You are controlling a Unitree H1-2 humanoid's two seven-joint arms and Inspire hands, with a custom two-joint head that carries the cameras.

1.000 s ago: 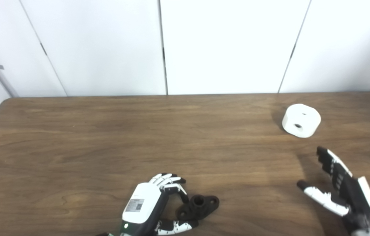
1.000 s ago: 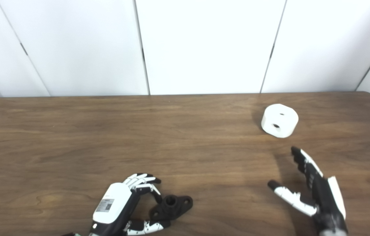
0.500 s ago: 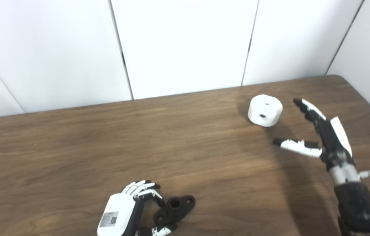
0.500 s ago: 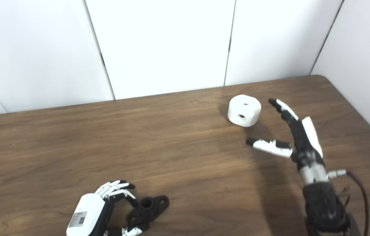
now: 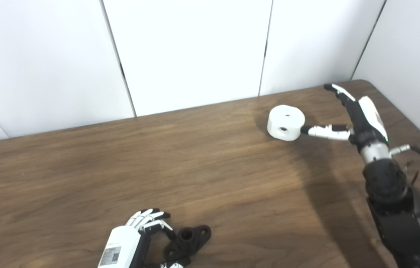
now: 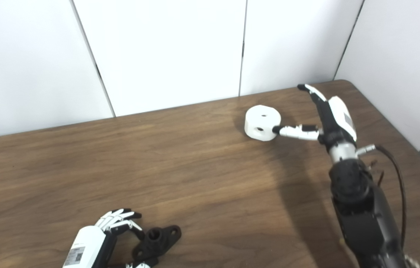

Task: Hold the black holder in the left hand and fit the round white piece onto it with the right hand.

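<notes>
Near the far right corner, the spread right hand (image 5: 358, 115) brings its thumb toward the round white piece (image 5: 286, 117). At the near edge, the left hand (image 5: 135, 238) curls loosely around the black holder (image 5: 187, 242).

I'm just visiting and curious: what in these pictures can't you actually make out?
- Left hand: its lower part is cut off by the bottom edge in both views, so its grip on the black holder is unclear.
- Right hand: whether its thumb touches the round white piece cannot be told.
- The white piece's underside is hidden against the table.
</notes>
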